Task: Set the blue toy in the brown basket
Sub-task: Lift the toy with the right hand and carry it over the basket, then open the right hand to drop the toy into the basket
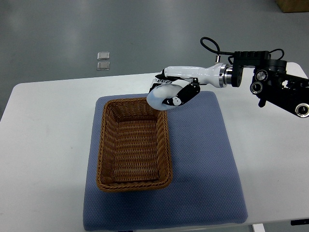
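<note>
Nearest the camera is the front edge of a blue-grey padded mat (pixel 203 183), which lies flat on the white table (pixel 43 140) and covers most of its middle. No print or label can be read on the mat or the table.

On the left half of the mat sits the brown basket (pixel 103 145), a rectangular wicker one with its long side running away from the camera. Its woven floor is bare and its rim is a little uneven along the near edge. No tag or writing shows on it.

At the basket's far right corner is the right robot hand (pixel 170 94), a white shell with black joints, its arm coming in from the right edge of the view. The hand is curled, fingers bent inward toward the palm, and it hangs just over the basket's rim and the mat beside it. The blue toy can be made out: a pale rounded surface shows at the lower left of the hand, and that is the toy, held in the fingers.

Behind the hand, the white forearm joins a black wrist and arm section (pixel 275 84) with a looped black cable (pixel 210 46) above it. No lettering is legible there.

On the grey floor (pixel 145 34) beyond the table, lie two small pale square objects (pixel 103 60), one just behind the other.
</note>
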